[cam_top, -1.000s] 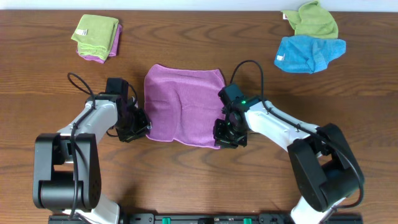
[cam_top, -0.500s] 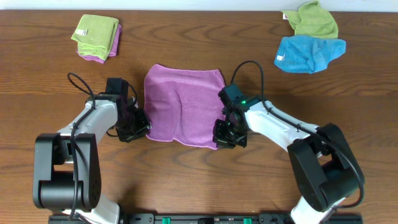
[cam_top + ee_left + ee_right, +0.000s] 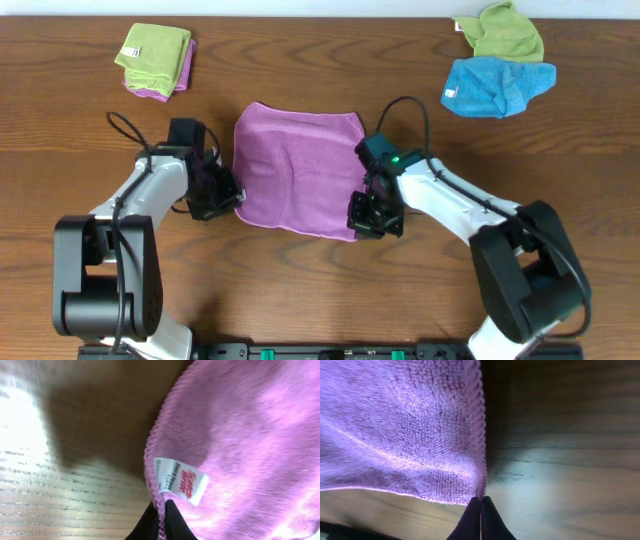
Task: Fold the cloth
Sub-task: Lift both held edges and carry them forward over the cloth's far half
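The purple cloth (image 3: 296,168) lies spread on the table's middle in the overhead view. My left gripper (image 3: 228,203) is shut on its near left corner; the left wrist view shows the hem pinched between the fingers (image 3: 161,510), the white tag (image 3: 181,481) just above them. My right gripper (image 3: 366,224) is shut on the near right corner; the right wrist view shows the corner (image 3: 480,494) clamped at the fingertips (image 3: 481,505), the cloth (image 3: 400,425) lifted a little off the wood.
A folded light green cloth on a purple one (image 3: 155,58) lies at the back left. A light green cloth (image 3: 508,32) and a bright blue cloth (image 3: 495,86) lie at the back right. Brown wood table (image 3: 300,290) all round.
My right gripper has shifted slightly to the right with the cloth's near right corner, and the near edge has hardly moved back.
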Controlling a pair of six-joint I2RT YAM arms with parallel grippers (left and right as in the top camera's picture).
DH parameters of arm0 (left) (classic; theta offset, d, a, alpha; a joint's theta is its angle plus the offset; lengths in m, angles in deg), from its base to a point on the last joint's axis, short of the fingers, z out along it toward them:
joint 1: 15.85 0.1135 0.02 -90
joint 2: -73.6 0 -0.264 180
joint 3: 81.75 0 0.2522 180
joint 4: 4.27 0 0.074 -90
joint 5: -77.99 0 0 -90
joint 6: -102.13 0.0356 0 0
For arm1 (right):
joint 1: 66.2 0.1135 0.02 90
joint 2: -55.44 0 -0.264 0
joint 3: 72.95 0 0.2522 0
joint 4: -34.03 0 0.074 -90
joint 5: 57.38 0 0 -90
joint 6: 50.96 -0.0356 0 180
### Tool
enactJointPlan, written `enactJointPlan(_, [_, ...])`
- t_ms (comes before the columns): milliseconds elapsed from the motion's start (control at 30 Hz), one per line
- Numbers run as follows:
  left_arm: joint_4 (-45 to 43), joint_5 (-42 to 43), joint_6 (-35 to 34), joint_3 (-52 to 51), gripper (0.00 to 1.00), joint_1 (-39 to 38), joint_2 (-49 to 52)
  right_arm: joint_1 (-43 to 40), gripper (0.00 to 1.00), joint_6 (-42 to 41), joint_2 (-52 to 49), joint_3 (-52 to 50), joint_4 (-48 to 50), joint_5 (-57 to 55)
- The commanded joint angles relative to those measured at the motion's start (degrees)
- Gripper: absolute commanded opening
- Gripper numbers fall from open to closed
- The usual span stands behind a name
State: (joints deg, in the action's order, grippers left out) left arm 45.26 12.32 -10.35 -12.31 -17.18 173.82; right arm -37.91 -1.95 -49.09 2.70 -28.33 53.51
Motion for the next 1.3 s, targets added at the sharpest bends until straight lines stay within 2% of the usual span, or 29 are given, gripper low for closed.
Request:
enactJointPlan(0, [0.46,0.74,0.85,2.4,0.06,0.13,-3.02,-1.49,0.02,0.37,4.66,1.33,-0.66,-3.61])
enactJointPlan(300, [6.8,-0.92,0.11,2.49,0.06,-4.26,-10.47,-10.56,0.02,2.73,11.8,1.33,-4.52,-5.4])
enactJointPlan(433, [7.45,-2.47,-4.35,2.49,0.06,-9.57,-11.65,-13.6,0.02,4.0,13.53,1.33,-6.56,-5.7])
enactJointPlan(533, [7.85,-6.8,-7.85,2.49,0.06,-13.25,-12.02,-14.43,0.02,4.46,15.39,1.33,-6.93,-5.9])
enactJointPlan(667, [7.26,-9.92,-9.94,2.49,0.06,-13.97,-12.26,-14.4,0.02,4.68,17.51,1.33,-6.08,-6.45])
enactJointPlan(800, [-0.92,-10.38,-9.92,2.51,0.06,-12.7,-12.28,-14.4,0.02,4.63,17.51,1.33,-0.63,-6.51])
enactJointPlan(933, [-13.14,-13.14,-9.94,2.51,0.06,-12.46,-11.39,-14.4,0.02,4.61,16.57,1.33,9.88,-6.54])
enactJointPlan(1033, [-16.39,-16.0,-10.91,2.51,0.06,-11.78,-10.19,-14.38,0.02,4.61,14.71,1.33,15.3,-6.49])
enactJointPlan(1167, [-20.17,-15.78,-10.97,2.54,0.06,-10.05,-7.69,-14.4,0.01,4.61,10.23,1.68,23.02,-5.86])
enactJointPlan(1267, [-25.49,-12.44,-11.3,2.75,0.06,-8.26,-4.79,-14.4,0.02,4.48,6.58,3.78,26.82,-5.86])
